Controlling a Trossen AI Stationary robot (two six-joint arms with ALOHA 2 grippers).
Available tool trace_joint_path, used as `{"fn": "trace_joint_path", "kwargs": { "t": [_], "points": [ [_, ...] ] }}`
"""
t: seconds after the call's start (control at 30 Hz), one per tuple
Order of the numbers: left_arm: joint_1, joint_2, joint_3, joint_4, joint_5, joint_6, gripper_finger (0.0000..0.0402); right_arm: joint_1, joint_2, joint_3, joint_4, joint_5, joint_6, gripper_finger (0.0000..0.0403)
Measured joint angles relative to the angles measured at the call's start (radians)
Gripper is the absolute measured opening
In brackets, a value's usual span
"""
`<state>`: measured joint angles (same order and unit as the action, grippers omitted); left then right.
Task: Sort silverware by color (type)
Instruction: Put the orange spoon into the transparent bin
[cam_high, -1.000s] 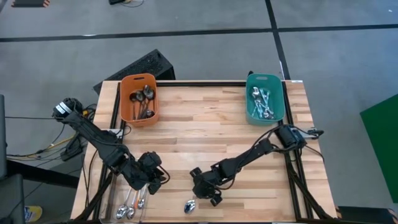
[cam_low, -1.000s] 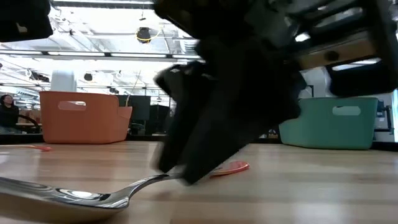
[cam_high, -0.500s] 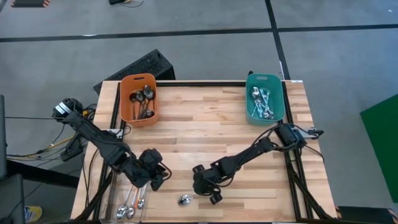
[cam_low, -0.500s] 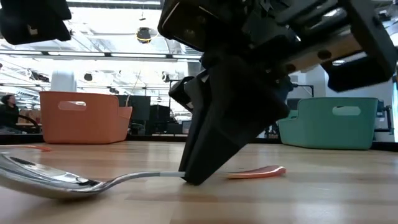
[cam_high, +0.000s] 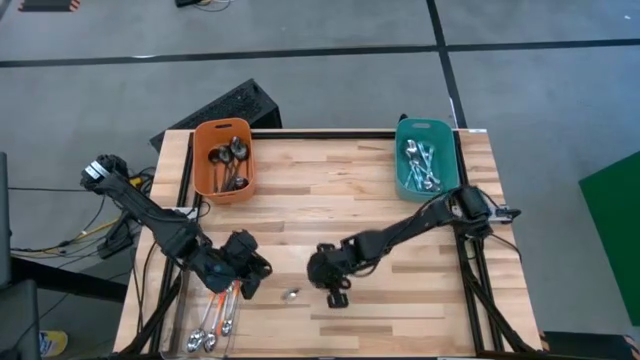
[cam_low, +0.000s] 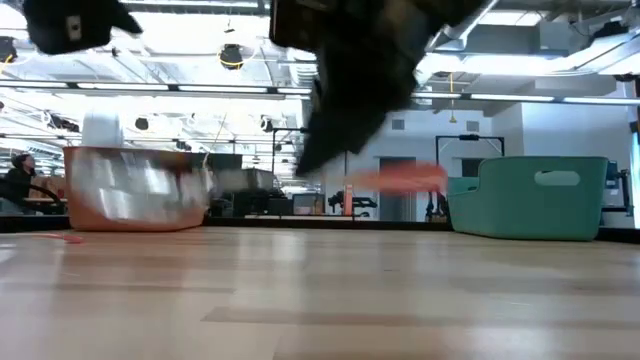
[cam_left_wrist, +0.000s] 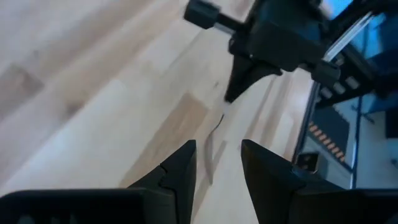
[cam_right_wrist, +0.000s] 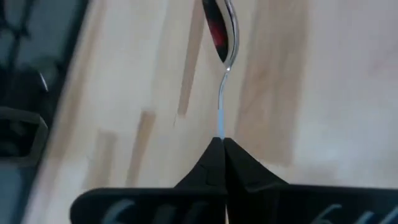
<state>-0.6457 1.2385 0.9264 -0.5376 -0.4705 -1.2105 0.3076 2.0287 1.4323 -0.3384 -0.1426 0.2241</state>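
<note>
A moment ago our right gripper (cam_high: 322, 277) had the orange-handled spoon (cam_high: 292, 295) on the table (cam_high: 330, 200); now, fingers clenched on its neck, it has lifted clear mid-table, ready for the orange bin (cam_high: 223, 158), while our left gripper (cam_high: 250, 283) hangs released nearby.

Both arms are dark, jointed and slim. The left gripper (cam_left_wrist: 217, 168) has two black wedge-shaped fingers on a flat black bar. The right gripper (cam_right_wrist: 219, 149) has black fingers tapering to points.
</note>
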Motion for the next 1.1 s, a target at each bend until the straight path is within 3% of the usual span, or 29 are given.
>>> {"fn": "trace_joint_path", "kwargs": {
  "t": [0.4, 0.5, 0.67, 0.87, 1.1],
  "points": [
    [-0.015, -0.198, 0.0, -0.031, -0.158, 0.051, 0.0114, -0.191, -0.172, 0.002, 0.062, -0.018, 0.041, 0.0005],
    [-0.044, -0.222, 0.0, -0.032, -0.214, 0.051, 0.0114, -0.232, -0.206, 0.002, 0.117, -0.069, 0.038, 0.0005],
    [-0.088, -0.227, 0.0, -0.032, -0.315, 0.051, 0.0114, -0.284, -0.243, 0.003, 0.271, -0.162, 0.047, 0.0005],
    [-0.1, -0.224, 0.0, -0.017, -0.362, 0.104, 0.0114, -0.304, -0.242, 0.003, 0.538, -0.26, 0.128, 0.0005],
    [-0.1, -0.225, 0.0, 0.162, -0.437, 0.382, 0.0114, -0.304, -0.241, 0.003, 0.889, -0.278, 0.238, 0.0005]
  ]
}}
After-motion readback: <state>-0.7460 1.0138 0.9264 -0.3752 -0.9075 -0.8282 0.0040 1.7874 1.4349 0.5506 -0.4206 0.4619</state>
